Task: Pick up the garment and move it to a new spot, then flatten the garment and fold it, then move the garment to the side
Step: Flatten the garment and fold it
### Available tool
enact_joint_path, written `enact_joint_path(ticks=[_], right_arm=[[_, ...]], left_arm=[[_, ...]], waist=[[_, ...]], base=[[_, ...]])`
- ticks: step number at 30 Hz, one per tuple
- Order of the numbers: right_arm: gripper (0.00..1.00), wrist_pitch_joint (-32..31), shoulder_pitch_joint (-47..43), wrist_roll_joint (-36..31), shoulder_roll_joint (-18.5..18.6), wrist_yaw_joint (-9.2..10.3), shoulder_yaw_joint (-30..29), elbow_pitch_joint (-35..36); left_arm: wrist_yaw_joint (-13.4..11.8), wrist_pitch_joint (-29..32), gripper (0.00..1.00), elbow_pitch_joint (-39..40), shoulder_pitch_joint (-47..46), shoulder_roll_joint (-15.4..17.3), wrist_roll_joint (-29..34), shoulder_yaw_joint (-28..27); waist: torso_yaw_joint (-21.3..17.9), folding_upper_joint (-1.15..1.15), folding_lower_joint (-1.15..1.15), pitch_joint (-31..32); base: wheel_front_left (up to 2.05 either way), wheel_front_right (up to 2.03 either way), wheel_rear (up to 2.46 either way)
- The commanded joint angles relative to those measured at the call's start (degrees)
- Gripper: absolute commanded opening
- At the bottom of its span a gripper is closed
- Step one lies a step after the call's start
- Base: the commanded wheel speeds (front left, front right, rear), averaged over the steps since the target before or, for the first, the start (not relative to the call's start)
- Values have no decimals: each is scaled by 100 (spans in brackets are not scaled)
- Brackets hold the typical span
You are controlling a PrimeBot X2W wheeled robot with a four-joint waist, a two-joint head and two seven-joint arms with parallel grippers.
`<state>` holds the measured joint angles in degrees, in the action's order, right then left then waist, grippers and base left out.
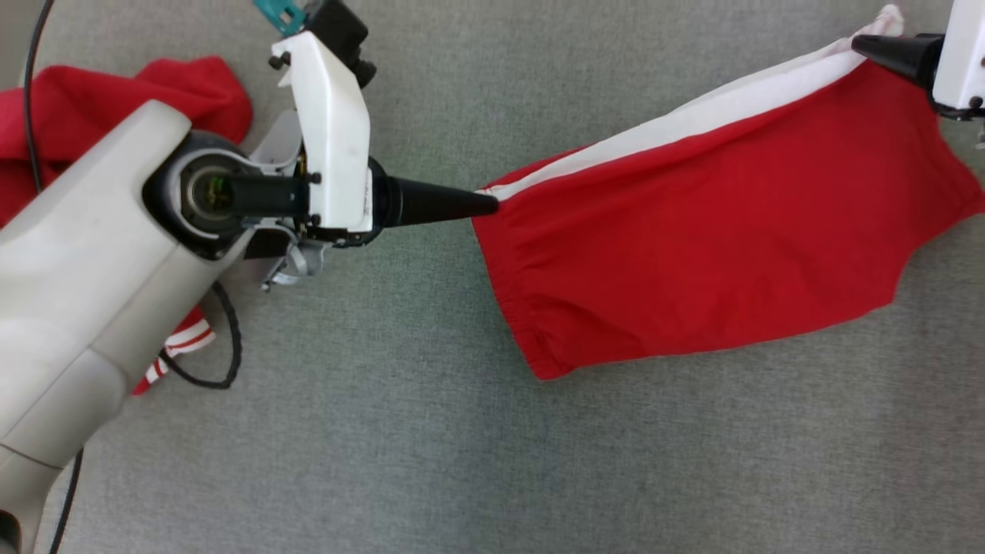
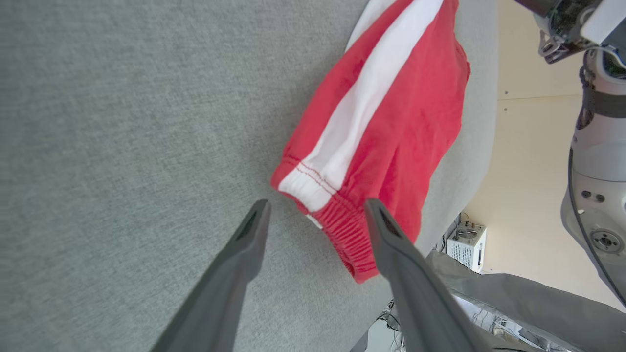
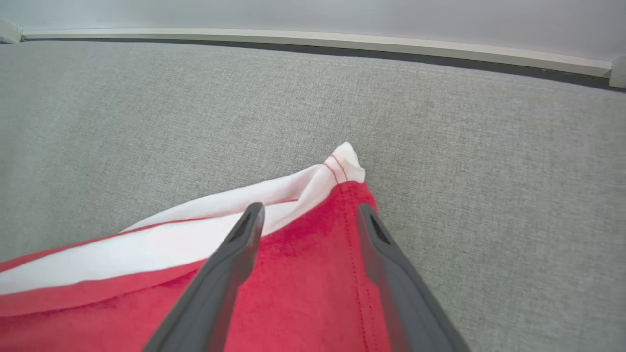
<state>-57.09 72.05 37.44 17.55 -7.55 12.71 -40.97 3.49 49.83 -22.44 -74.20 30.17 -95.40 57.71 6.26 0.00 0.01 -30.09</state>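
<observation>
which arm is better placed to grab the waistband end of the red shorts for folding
Left, likely. The left pincer, open, sits right at the elastic waistband of the red shorts; the right pincer, also open, hovers over the opposite hem corner.

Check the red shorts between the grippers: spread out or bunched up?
Spread out. The red shorts lie flat on the grey surface, laid out between the open left gripper and right gripper; only the waistband is gathered.
</observation>
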Motion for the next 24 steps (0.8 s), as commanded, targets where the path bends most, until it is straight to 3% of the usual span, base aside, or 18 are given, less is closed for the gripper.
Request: enact_joint_path(ticks=[1,5,8,14,16,24], right_arm=[[100,88,-148,54,-5,13,33,34],[100,394,-267,120,35,13,148,211],[100,974,-512,313,110,13,297,510],[100,2850,-1139,404,474,13,567,909],[100,3422,-1359,412,573,13,598,855],[100,5260,-2192,309,583,13,369,271]], left_arm=[[27,-18,100,-58,67,80,84,18],[77,-148,100,-114,86,169,306,79],[206,-584,100,-67,53,315,871,202],[340,-2690,100,96,353,470,2102,86],[243,-3448,100,134,545,489,2487,34],[-735,-5911,100,430,1729,474,3362,-171]], waist=[[-49,0,-1,154],[-95,0,-1,407],[-125,0,-1,695],[-120,0,-1,1136],[-94,0,-1,1249],[109,0,-1,1557]], base=[[0,0,0],[0,0,0],[0,0,0],[0,0,0],[0,0,0],[0,0,0]])
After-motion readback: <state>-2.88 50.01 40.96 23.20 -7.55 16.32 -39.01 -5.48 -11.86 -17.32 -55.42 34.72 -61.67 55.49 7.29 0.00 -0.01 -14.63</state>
